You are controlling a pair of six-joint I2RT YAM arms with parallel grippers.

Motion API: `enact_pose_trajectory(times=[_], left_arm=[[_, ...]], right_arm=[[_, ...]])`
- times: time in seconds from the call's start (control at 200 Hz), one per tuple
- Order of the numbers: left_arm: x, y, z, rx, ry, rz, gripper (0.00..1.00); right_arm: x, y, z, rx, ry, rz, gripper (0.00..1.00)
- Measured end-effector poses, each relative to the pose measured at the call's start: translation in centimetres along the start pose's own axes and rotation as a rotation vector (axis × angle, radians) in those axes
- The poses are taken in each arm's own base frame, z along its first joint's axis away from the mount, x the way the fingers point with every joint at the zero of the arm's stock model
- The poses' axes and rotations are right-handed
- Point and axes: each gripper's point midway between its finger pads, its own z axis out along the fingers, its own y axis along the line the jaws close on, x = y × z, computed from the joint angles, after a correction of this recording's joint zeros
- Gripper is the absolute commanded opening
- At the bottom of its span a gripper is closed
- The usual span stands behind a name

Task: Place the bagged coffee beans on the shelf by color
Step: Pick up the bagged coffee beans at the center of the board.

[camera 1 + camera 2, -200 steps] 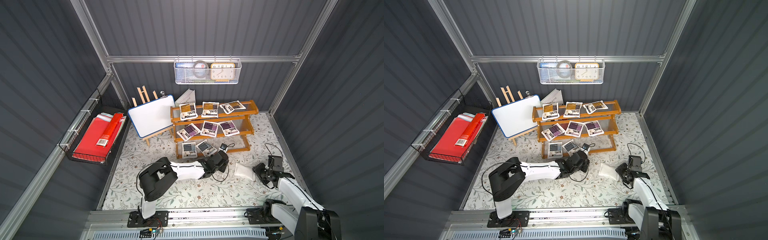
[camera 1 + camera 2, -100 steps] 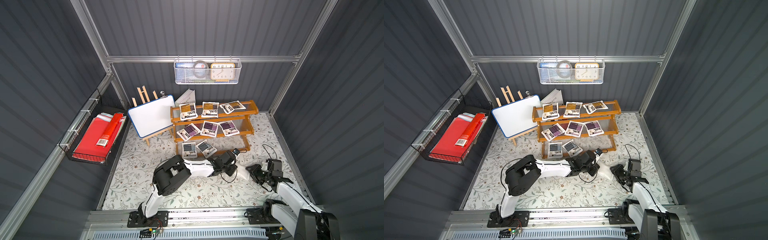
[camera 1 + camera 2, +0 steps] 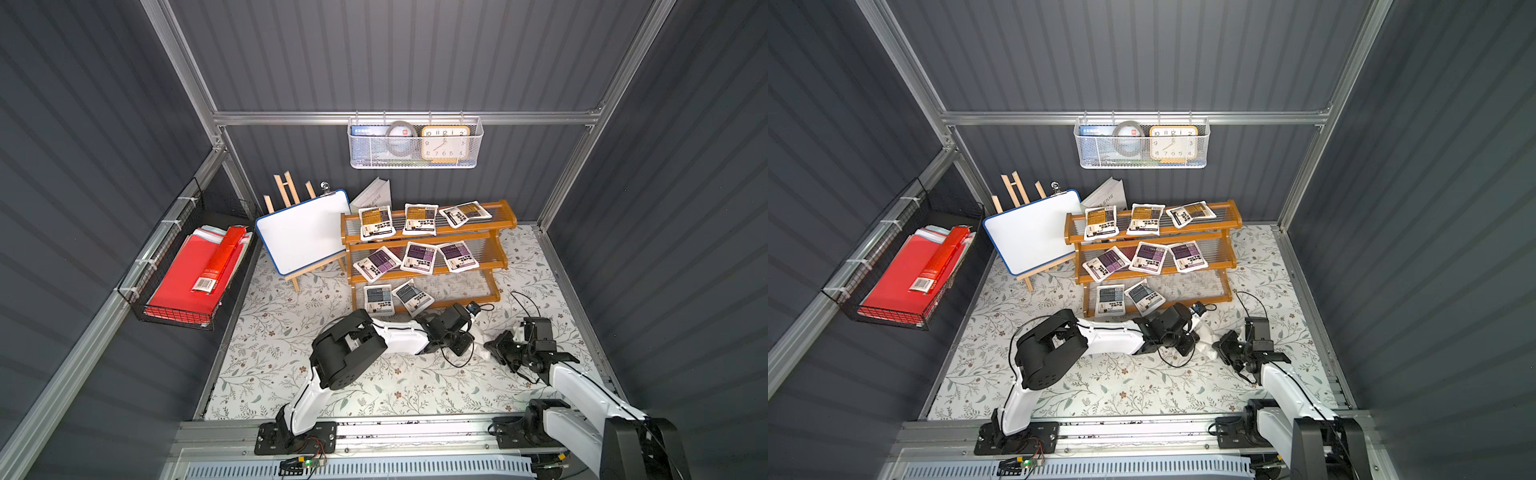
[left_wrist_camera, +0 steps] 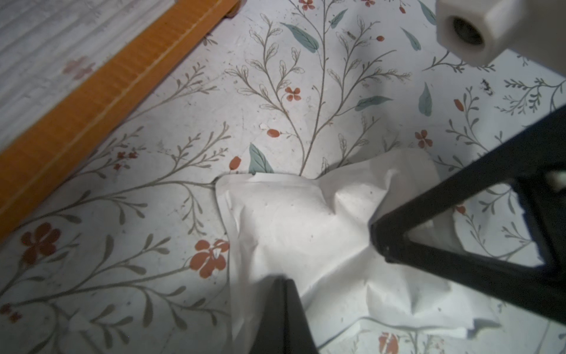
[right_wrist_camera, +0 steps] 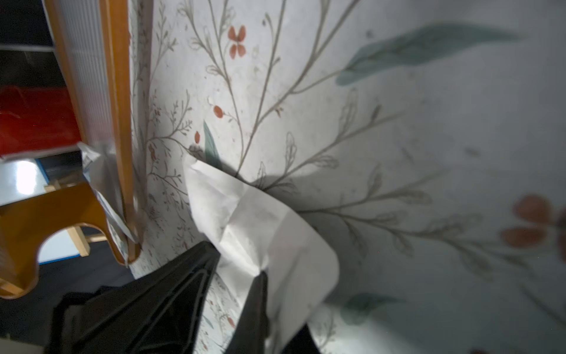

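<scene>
The shelf (image 3: pixel 505 220) holds three orange-labelled pouches on its top tier, three purple ones in the middle and two grey-blue ones (image 3: pixel 379 298) at the bottom left. One more pouch of the bagged coffee beans (image 3: pixel 482 348) lies white side up on the floral mat in front of the shelf's right end. My right gripper (image 5: pixel 272 285) is shut on its edge, with the crumpled pouch (image 5: pixel 260 226) between the fingers. My left gripper (image 4: pixel 283 280) is shut, its joined fingertips resting on the pouch (image 4: pixel 306 230) from the other side. In both top views the two grippers meet over it (image 3: pixel 1206 338).
The shelf's wooden front rail (image 4: pixel 92 101) runs close by the pouch. A whiteboard on an easel (image 3: pixel 303 235) stands left of the shelf. A black wire basket with red folders (image 3: pixel 187 274) hangs on the left wall, a white wire basket with a clock (image 3: pixel 413 143) on the back wall. The grippers' own cables (image 3: pixel 519 299) loop near the shelf's right foot.
My left arm swung right from in front of the shelf to the white pouch. My right gripper moved in toward the pouch and closed on it.
</scene>
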Motion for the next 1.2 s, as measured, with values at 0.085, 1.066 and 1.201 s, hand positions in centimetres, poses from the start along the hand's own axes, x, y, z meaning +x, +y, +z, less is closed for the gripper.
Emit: enact_pose_trajectory(times=[0.085, 1.066, 1.201], left_arm=[[-0.3, 1.1, -0.3, -0.041, -0.019, -0.029, 0.05], [-5.8, 11.5, -15.8, 0.016, -0.102, -0.625, 0.30], [-5.6, 10.3, -16.0, 0.110, -0.057, -0.682, 0.38]], right_arm=[[-1.2, 1.4, -1.0, 0.023, -0.047, -0.052, 0.00], [5.6, 14.4, -2.2, 0.265, -0.161, -1.270, 0.00], [6.8, 15.5, -1.7, 0.298, -0.217, -1.405, 0.00]])
